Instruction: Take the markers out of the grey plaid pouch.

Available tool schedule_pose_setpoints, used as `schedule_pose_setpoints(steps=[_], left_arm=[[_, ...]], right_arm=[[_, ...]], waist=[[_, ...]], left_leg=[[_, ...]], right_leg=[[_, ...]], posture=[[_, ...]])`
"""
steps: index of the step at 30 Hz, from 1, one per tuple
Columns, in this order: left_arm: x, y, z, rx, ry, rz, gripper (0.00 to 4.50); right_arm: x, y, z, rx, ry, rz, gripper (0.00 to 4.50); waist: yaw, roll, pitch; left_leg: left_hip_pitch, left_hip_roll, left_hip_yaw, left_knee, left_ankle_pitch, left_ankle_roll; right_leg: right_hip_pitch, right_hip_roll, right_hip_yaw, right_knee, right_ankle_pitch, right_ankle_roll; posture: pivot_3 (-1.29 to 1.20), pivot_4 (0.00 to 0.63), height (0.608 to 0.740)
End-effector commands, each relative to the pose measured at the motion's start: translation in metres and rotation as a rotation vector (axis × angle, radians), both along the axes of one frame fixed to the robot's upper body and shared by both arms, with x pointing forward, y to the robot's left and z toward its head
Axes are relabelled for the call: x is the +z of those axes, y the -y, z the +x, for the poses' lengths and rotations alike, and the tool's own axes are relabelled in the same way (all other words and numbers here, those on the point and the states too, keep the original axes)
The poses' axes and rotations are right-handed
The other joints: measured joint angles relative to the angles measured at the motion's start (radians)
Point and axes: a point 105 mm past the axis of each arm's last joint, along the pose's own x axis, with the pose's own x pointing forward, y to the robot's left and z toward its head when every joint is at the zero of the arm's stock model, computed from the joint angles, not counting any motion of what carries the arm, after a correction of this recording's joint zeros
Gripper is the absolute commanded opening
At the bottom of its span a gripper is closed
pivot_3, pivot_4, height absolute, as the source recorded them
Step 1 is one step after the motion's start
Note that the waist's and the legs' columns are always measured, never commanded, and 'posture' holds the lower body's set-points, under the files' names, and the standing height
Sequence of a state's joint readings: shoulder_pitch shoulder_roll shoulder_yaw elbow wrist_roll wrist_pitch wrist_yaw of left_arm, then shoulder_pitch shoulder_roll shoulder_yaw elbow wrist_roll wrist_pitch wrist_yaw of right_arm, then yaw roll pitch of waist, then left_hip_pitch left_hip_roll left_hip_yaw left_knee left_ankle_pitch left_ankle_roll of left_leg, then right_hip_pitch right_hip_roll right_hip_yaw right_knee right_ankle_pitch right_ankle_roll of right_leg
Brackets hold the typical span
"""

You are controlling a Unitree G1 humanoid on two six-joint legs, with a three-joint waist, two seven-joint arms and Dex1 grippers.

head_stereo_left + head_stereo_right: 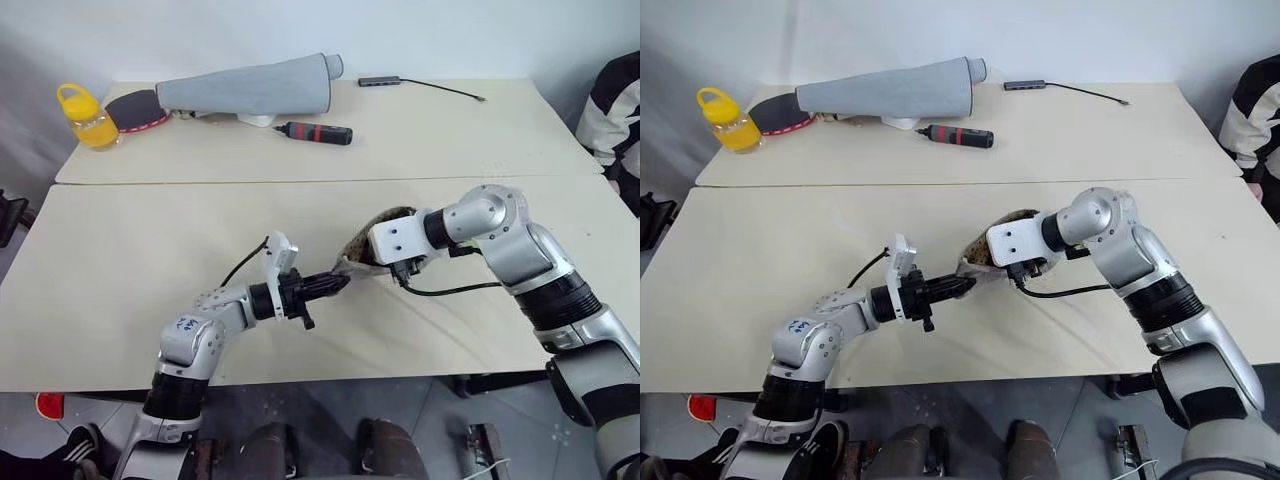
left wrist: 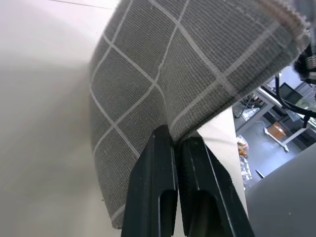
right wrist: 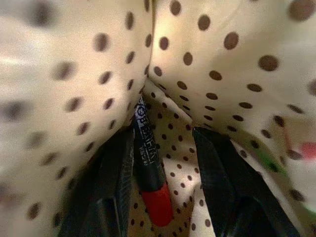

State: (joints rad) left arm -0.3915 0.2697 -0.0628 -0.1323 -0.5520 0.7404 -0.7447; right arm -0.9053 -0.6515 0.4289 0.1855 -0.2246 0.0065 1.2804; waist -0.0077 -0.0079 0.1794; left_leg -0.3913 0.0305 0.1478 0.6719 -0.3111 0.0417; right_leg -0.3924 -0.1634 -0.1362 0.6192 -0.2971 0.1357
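Grey plaid pouch point(image 1: 985, 255): on the near table point(image 1: 100, 300), roughly midway between its left and right edges, mouth lifted and facing the right arm; grey cloth with thin white grid lines in the left wrist view, cream lining with brown dots inside.

Left gripper point(image 2: 176, 148): fingers clenched on a fold of the pouch's outer cloth at its near-left end, reaching in level from the left.

Right gripper point(image 3: 165, 173): sunk into the pouch mouth from the right, pointing down and left; its two black fingers point(image 3: 111, 182) stand parted inside the lining, straddling a marker, not closed on it.

Markers: one point(image 3: 148, 173) lies in the bottom fold of the lining between the right fingers, dark barrel with white print and a red end toward the camera; a blurred streak of green and red at the lining's edge cannot be identified.

Far table point(image 1: 450, 130): yellow bottle point(image 1: 88, 118) near the left edge; long grey sleeve point(image 1: 250, 88) beside it; black stick tool with red bands point(image 1: 316, 132) just in front of the sleeve; cabled adapter point(image 1: 380, 80) at the back edge.

Person's sleeve point(image 1: 612, 115): at the far table's right edge
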Motion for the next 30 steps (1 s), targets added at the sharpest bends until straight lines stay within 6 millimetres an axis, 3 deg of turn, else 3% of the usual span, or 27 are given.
schedule_pose_setpoints(steps=[1, 17, 19, 23, 30], left_arm=[[0.008, 0.007, -0.003, -0.049, 0.069, 0.003, 0.00], [0.005, 0.008, -0.004, -0.045, 0.098, 0.025, 0.00], [0.006, 0.008, -0.004, -0.036, 0.102, 0.026, 0.00], [0.007, 0.005, -0.001, -0.005, 0.119, 0.027, 0.00], [0.010, -0.004, 0.011, 0.078, 0.167, 0.034, 0.00]], right_arm=[[-0.002, -0.009, 0.003, 0.014, 0.013, 0.003, 1.96], [-0.042, -0.012, 0.020, -0.039, 0.031, 0.009, 1.96], [-0.043, -0.012, 0.017, -0.032, 0.004, 0.020, 1.59], [-0.028, -0.011, 0.009, -0.024, -0.002, 0.075, 0.69], [0.005, 0.001, -0.012, -0.018, 0.001, 0.134, 0.59]], waist=[[0.000, 0.000, 0.000], [-0.022, 0.000, 0.000], [-0.023, 0.000, 0.000], [-0.021, 0.000, 0.000], [-0.016, 0.000, 0.000]], left_leg=[[0.000, 0.000, 0.000, 0.000, 0.000, 0.000], [0.001, 0.000, 0.000, 0.001, 0.000, 0.000], [0.001, 0.000, 0.000, 0.001, 0.000, 0.000], [0.001, 0.001, 0.000, 0.002, 0.000, 0.000], [-0.001, 0.000, -0.002, 0.002, 0.000, 0.000]], right_leg=[[0.000, 0.000, 0.000, 0.000, 0.000, 0.000], [0.001, 0.000, 0.000, 0.002, 0.000, 0.000], [0.001, 0.000, 0.001, 0.002, 0.000, 0.000], [0.001, 0.000, 0.001, 0.002, 0.000, 0.000], [0.000, -0.001, 0.000, 0.001, 0.000, 0.000]], posture=[[0.00, 0.150, 0.740], [0.00, 0.150, 0.740], [0.00, 0.150, 0.740], [0.00, 0.150, 0.740], [0.00, 0.150, 0.740]])
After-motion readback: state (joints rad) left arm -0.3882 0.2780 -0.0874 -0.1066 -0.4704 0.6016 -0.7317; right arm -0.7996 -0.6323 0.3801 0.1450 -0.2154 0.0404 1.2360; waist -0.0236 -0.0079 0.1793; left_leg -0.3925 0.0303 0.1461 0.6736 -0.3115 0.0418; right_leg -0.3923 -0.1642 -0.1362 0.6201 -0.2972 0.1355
